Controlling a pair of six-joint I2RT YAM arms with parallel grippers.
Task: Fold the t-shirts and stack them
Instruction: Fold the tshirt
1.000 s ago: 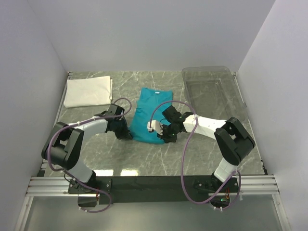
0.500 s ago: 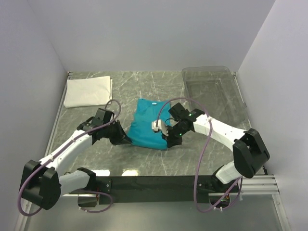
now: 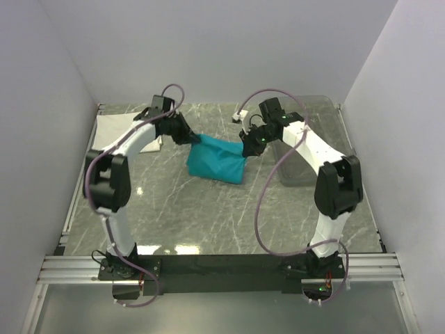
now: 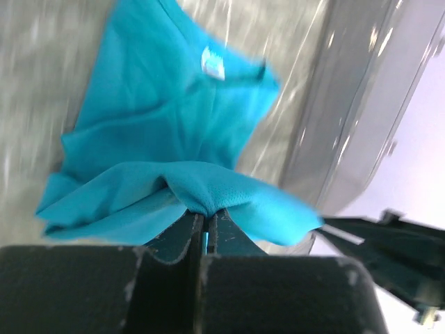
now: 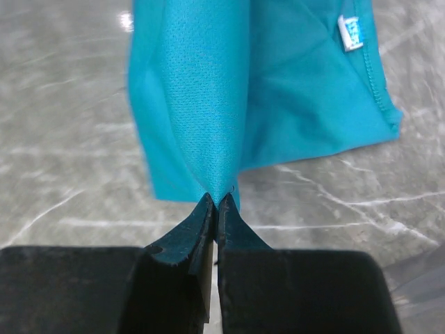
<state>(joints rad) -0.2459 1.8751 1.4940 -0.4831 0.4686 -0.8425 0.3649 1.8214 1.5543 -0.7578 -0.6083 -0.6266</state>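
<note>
The teal-blue t-shirt hangs doubled over between my two grippers, its lower part resting on the table at mid-back. My left gripper is shut on its left edge; the pinched fold shows in the left wrist view. My right gripper is shut on its right edge, with the cloth and its neck label in the right wrist view. The white t-shirt lies folded at the back left, partly hidden by the left arm.
A clear plastic bin stands at the back right, close behind the right arm. The marble table lies between white walls on the left, back and right.
Both grippers have swung from the table's middle toward the back, lifting the shirt's near edge up and over. The shirt now hangs doubled and sits farther back.
</note>
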